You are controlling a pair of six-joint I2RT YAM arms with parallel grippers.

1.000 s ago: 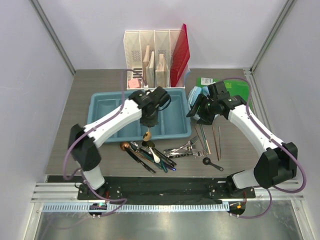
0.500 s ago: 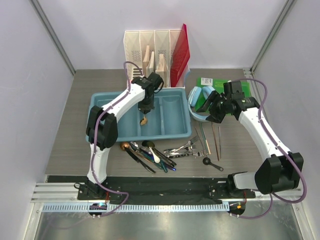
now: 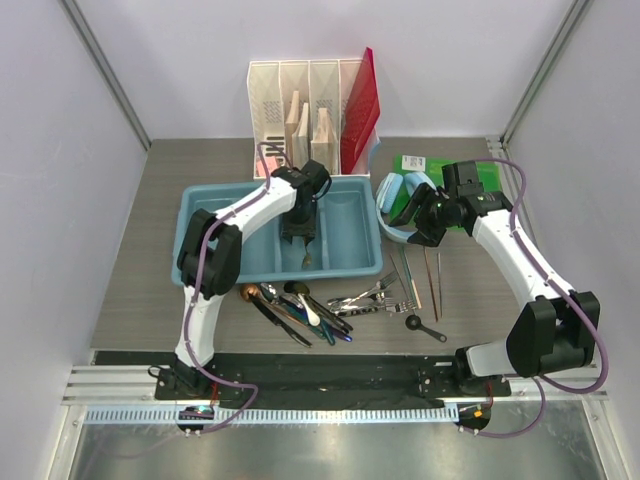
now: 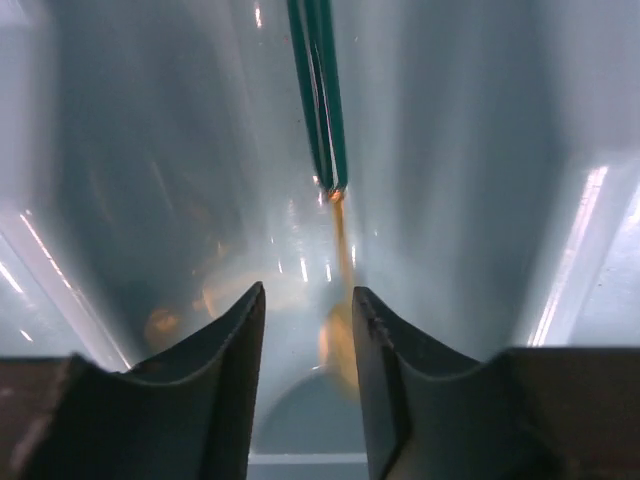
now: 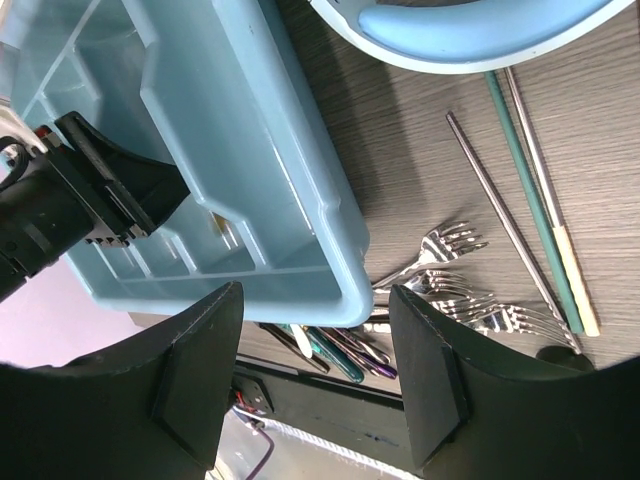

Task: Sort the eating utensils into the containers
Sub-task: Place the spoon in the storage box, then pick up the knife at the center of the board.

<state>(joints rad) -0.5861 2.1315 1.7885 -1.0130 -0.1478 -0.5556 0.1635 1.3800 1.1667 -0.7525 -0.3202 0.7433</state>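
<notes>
While inside the tray (image 4: 150, 150), left pincer (image 4: 308, 295) agape above a gold spoon (image 4: 340, 235); right pincer (image 5: 315, 292) wide, empty.

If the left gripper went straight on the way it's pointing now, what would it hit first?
Most likely the green-handled gold spoon lying in the blue tray compartment just beyond the left gripper. Depth is unclear, so its open jaws might straddle the spoon and reach the tray floor instead.

The left gripper (image 3: 300, 234) hangs over a middle compartment of the tray (image 3: 200, 215), above a spoon (image 3: 306, 257). Forks (image 3: 375, 297) and chopsticks (image 3: 432, 275) lie off the tray's near right corner.
</notes>
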